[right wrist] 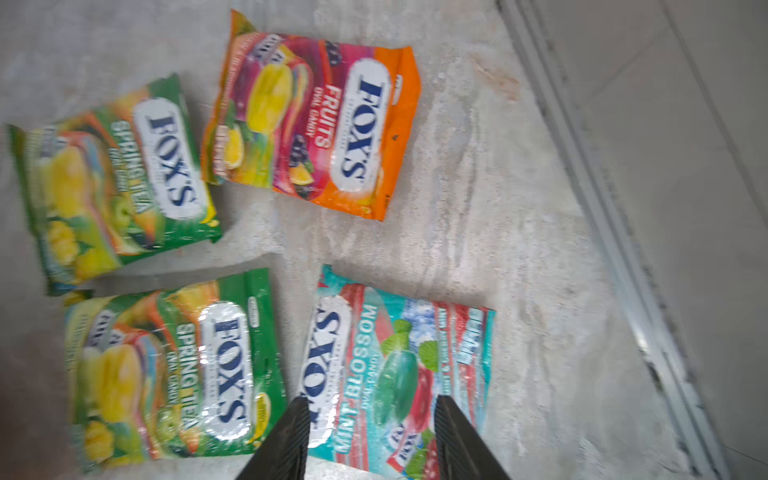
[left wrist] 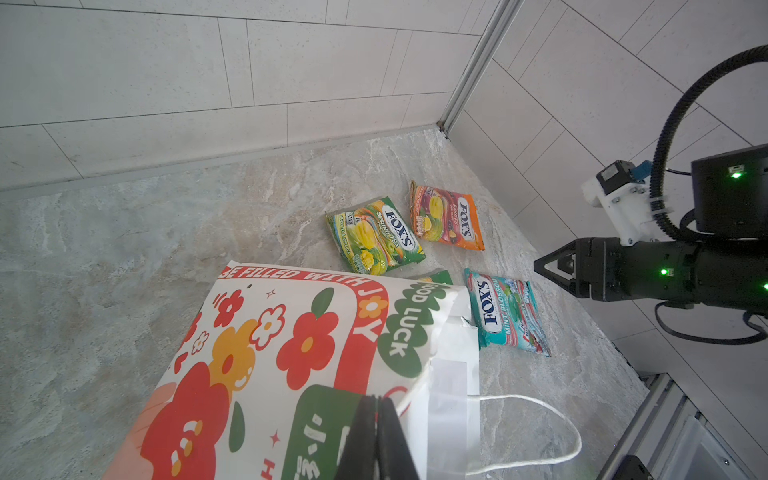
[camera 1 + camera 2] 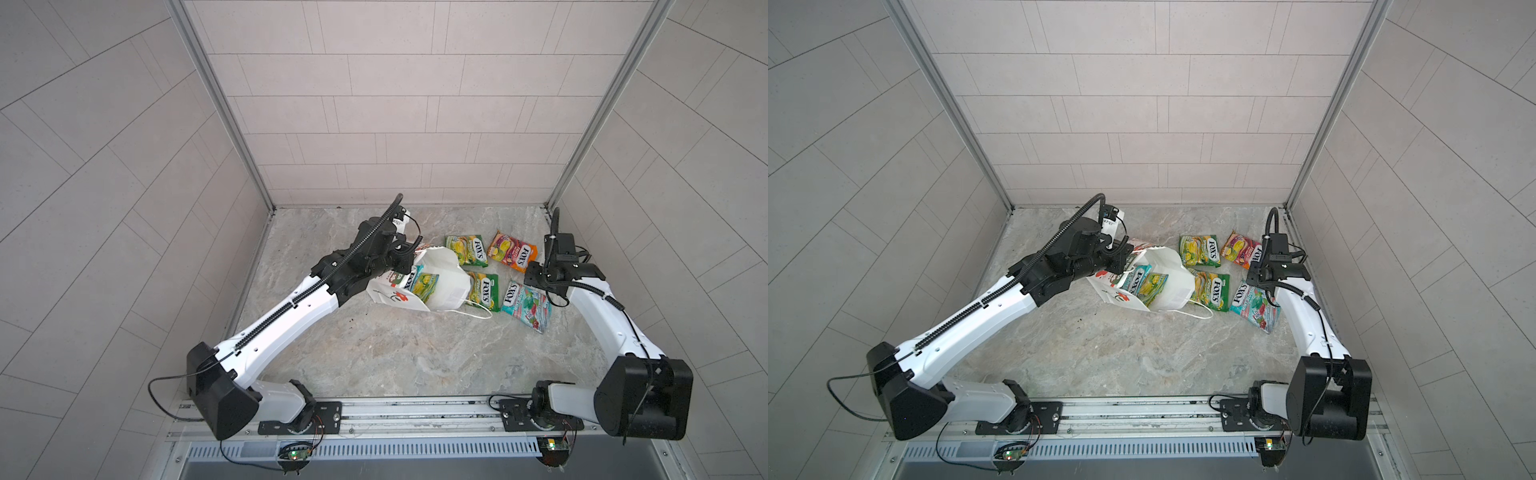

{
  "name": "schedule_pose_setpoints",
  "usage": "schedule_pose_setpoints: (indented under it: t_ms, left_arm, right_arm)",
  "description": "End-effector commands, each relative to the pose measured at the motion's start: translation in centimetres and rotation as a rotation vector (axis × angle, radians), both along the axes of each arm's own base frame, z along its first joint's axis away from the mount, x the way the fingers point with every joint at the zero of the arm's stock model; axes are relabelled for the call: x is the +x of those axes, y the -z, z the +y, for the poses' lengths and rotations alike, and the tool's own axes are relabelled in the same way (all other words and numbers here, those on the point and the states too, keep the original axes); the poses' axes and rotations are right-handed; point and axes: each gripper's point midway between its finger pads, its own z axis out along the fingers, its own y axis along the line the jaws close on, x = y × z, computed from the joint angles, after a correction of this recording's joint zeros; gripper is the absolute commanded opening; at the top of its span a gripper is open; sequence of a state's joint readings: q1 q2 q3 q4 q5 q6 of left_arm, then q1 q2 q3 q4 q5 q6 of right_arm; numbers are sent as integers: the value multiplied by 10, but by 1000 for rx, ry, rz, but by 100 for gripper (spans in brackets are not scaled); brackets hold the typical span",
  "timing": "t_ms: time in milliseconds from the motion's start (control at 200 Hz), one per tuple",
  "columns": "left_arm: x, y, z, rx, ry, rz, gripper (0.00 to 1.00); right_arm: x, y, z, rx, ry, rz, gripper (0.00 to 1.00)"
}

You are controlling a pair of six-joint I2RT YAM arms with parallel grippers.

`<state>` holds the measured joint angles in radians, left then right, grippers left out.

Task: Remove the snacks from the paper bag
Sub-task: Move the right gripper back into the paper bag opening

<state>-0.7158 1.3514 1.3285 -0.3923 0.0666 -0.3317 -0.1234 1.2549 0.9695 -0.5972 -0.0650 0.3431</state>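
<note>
Desk (image 3: 374, 353): grey marble-pattern surface, carries all items.
Paper bag (image 3: 446, 276): tall, white, tilted, mouth open; left jaws clenched on its rim.
Snacks: four glossy FOX'S packets (image 3: 467, 250) outside, beside bag; two (image 3: 424, 286) inside.
Right jaws: released, above teal-red packet (image 1: 395, 365).
Risk: thin paper may tear or slip under pull.

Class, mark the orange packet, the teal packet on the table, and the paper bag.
orange packet (image 1: 316, 129), right wrist view, its pink middle.
teal packet (image 3: 525, 307), a top view, its middle.
paper bag (image 2: 291, 349), left wrist view, flowered face.
</note>
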Motion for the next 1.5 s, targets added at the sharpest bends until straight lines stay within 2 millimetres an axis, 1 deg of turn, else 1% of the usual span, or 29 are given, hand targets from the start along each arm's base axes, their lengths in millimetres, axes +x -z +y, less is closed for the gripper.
schedule_pose_setpoints:
  t_ms: [0, 60, 150, 380, 465, 565, 656, 776, 896, 1011, 1076, 1351, 1496]
  left_arm:
    - [-2, -14, 0, -23, 11, -27, 0]
    - [-2, -14, -1, -26, 15, -29, 0]
    - [-2, -15, -2, -35, 19, -32, 0]
    - [-1, -18, -8, -66, 26, -26, 0]
    - [0, -20, -10, -79, 26, -24, 0]
    - [1, -24, -14, -104, 32, -22, 0]
    - [1, -28, -18, -138, 38, -18, 0]
    - [2, -32, -22, -170, 39, -13, 0]
    - [4, -34, -23, -182, 33, -11, 0]
    - [5, -36, -24, -191, 28, -8, 0]
    - [6, -35, -24, -195, 23, -6, 0]
    - [6, -39, -24, -193, 27, -12, 0]
    - [4, -40, -24, -196, 34, -12, 0]
  right_arm:
    - [11, -16, 44, 243, -102, -120, 48]
    - [13, -27, 64, 340, -152, -164, 48]
    - [12, -49, 91, 454, -220, -222, 47]
    - [-1, -101, 158, 609, -413, -361, 47]
    - [-9, -113, 180, 649, -473, -391, 46]
    - [-17, -117, 202, 667, -544, -385, 46]
    - [-26, -116, 222, 677, -611, -359, 46]
    - [-37, -108, 246, 695, -693, -309, 44]
    - [-49, -96, 265, 678, -768, -260, 44]
    - [-60, -78, 280, 649, -826, -192, 43]
    - [-63, -67, 286, 632, -844, -157, 42]
    - [-71, -39, 307, 573, -905, -80, 41]
    - [-66, -19, 311, 545, -872, -32, 41]
